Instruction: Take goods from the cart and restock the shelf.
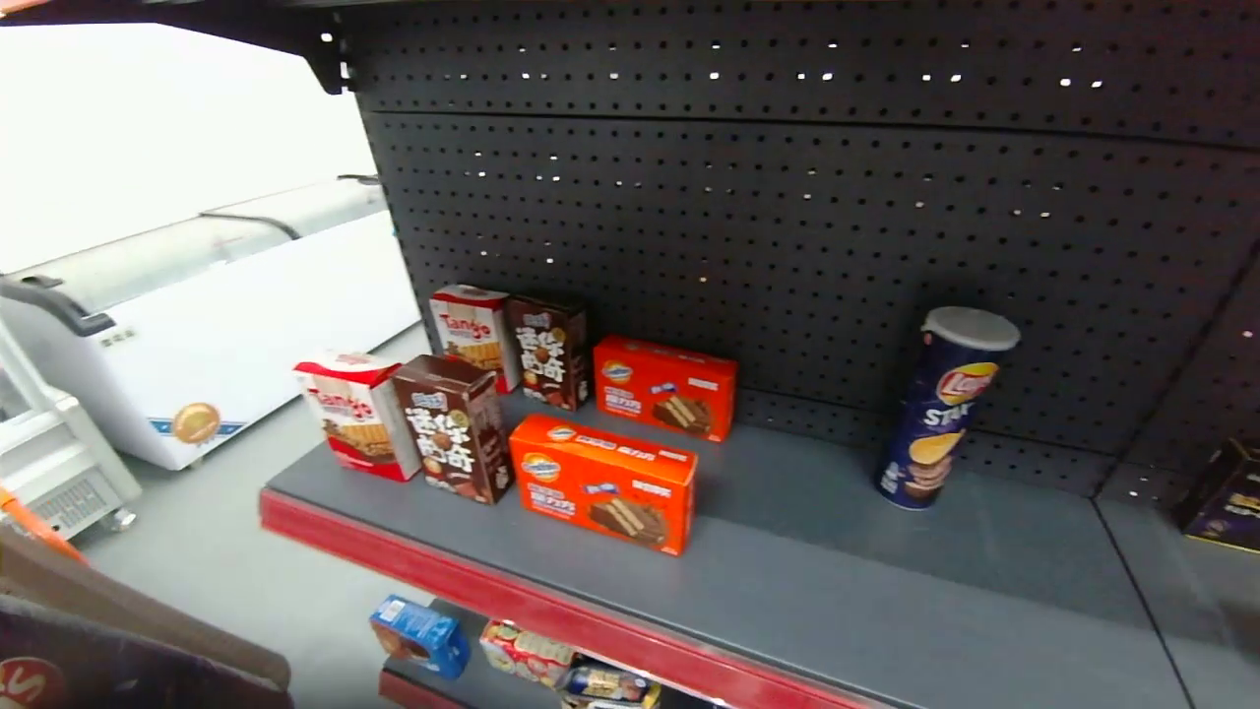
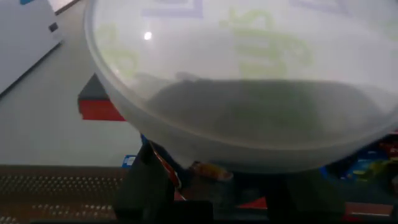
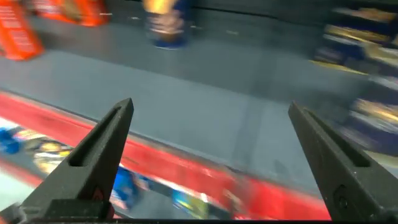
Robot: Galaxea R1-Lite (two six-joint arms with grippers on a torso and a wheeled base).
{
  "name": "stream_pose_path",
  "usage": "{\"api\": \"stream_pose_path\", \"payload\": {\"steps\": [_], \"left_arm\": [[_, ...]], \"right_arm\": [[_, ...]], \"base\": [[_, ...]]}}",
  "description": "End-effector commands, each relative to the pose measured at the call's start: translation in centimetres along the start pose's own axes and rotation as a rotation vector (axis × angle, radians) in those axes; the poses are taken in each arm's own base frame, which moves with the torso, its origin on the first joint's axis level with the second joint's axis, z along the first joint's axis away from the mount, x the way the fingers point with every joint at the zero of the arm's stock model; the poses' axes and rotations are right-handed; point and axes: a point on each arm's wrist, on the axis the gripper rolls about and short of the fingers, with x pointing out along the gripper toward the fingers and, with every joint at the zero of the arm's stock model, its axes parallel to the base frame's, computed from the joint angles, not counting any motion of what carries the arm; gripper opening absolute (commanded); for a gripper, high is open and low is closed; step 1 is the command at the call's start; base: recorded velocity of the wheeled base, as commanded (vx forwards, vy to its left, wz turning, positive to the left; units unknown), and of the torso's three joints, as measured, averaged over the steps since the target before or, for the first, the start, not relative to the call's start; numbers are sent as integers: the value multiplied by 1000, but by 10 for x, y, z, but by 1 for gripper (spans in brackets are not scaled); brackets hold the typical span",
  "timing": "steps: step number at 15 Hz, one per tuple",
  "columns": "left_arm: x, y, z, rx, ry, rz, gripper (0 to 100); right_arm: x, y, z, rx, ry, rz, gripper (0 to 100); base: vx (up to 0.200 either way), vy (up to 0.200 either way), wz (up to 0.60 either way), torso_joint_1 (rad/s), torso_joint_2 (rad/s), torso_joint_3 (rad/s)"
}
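Observation:
A translucent plastic lid of a can (image 2: pixel 249 81) sits right before the left wrist camera, and my left gripper (image 2: pixel 224 193) looks shut around the can's body, with dark fingers (image 2: pixel 146 186) showing below the lid. My right gripper (image 3: pixel 210 106) is open wide above the front part of the grey shelf board (image 3: pixel 217 124). On the shelf (image 1: pixel 837 581) stands a blue chip can (image 1: pixel 940 414), upright near the back panel. At the shelf's left are two orange boxes (image 1: pixel 605 483), two brown boxes (image 1: pixel 453 428) and two red-and-white boxes (image 1: pixel 356 414).
The shelf has a red front edge (image 1: pixel 492 591), with small goods (image 1: pixel 423 635) on the lower shelf below it. A dark box (image 1: pixel 1226 492) stands on the neighbouring shelf at right. A white freezer (image 1: pixel 197 325) is at the left, and the can in my left gripper at the lower left.

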Motion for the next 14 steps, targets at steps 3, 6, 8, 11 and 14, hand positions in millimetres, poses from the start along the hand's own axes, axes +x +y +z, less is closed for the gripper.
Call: {"api": "stream_pose_path", "payload": {"steps": [3, 6, 8, 11, 14], "left_arm": [[-1, 0, 0, 0, -4, 0, 0], [-2, 0, 0, 1, -10, -2, 0], [-3, -1, 0, 3, -16, -5, 0], [-3, -1, 2, 4, -23, -2, 0], [-5, -1, 6, 7, -45, 6, 0]], "right_arm": [[0, 0, 0, 0, 1, 1, 100], [0, 0, 0, 0, 1, 1, 100], [0, 0, 0, 0, 1, 0, 100], [0, 0, 0, 0, -1, 0, 100], [0, 0, 0, 0, -1, 0, 100]], "base": [[0, 0, -600, 1, -1, 1], [0, 0, -600, 4, 1, 4], [0, 0, 0, 0, 0, 0], [0, 0, 0, 0, 0, 0], [0, 0, 0, 0, 0, 0]]}}
